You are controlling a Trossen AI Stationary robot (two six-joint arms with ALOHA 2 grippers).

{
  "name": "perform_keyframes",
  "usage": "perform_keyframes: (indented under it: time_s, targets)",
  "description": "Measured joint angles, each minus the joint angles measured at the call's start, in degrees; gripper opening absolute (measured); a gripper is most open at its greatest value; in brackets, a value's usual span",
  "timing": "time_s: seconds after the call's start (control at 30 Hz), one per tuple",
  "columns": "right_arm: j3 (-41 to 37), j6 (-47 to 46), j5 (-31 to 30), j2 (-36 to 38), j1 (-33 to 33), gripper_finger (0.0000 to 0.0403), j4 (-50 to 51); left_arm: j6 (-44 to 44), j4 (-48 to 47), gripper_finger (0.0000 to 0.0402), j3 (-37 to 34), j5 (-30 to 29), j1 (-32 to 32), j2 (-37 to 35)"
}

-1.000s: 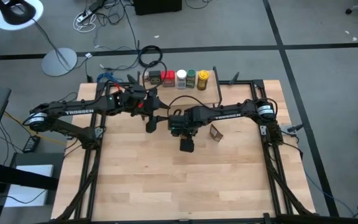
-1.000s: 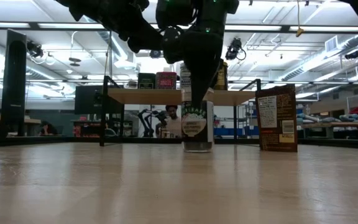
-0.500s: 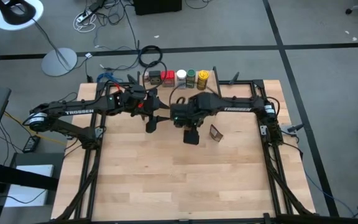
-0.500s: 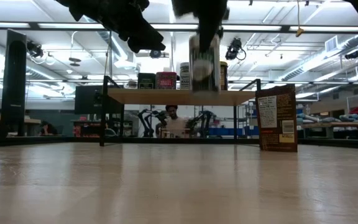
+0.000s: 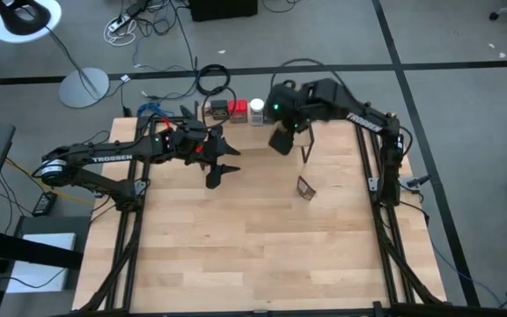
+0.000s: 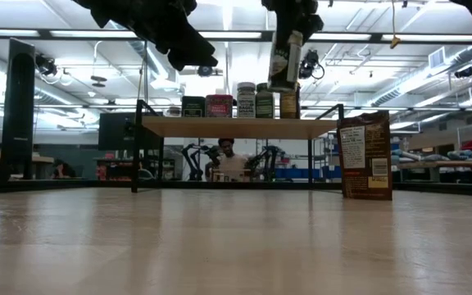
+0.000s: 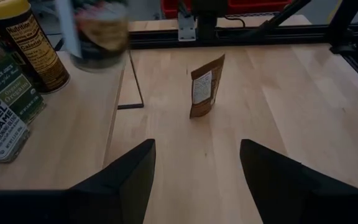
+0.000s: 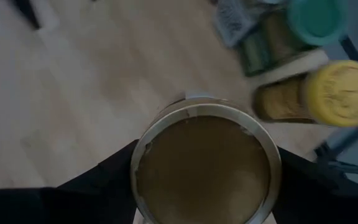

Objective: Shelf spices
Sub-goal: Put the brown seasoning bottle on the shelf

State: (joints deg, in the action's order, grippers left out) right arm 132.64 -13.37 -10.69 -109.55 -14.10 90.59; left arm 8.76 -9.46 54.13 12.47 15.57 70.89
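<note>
My right gripper is shut on a glass spice jar with a metal lid. It holds the jar in the air over the right end of the shelf, just above the yellow-lidded jar. On the shelf board stand a dark tin, a red tin, a white-lidded jar and a green jar. In the high view my right arm covers the green and yellow ones. My left gripper hovers open near the shelf's left part. My right gripper pinches the jar between its two fingers at the upper part, beside the lid's rim. The fingers come from above, pointing down. The jar is lifted clear and hangs below them, slightly tilted.
A brown pouch stands upright on the table in front of the shelf's right end, also showing in the left wrist view. Bare tabletop lies on the near side. Cables and a lamp base are on the floor beyond the far edge.
My right gripper has lifted the jar off the table's middle and carried it up and toward the far edge. The jar now hangs over the shelf's right end. My left arm has kept still.
</note>
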Motion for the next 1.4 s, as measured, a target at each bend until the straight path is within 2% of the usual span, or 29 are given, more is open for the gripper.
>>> perform_keyframes:
  time_s: [0.33,0.53,0.7,1.4]
  targets:
    - [0.0,-1.6,4.1,0.1,-8.8,0.0272,-0.5,0.0,-0.7,0.0239,0.0,0.1,0.0,0.0]
    - [-5.5,-2.0,9.8,0.1,-11.2,0.0272,-0.6,0.7,-0.8,0.0239,0.0,0.1,0.0,0.0]
    - [-10.4,-2.9,4.8,0.0,-10.9,0.0272,-0.6,1.1,-0.8,0.0239,0.0,0.1,0.0,0.0]
    - [-11.2,-4.8,3.7,0.6,-15.0,0.0272,-0.5,1.5,-2.3,0.0239,0.0,0.0,0.0,0.0]
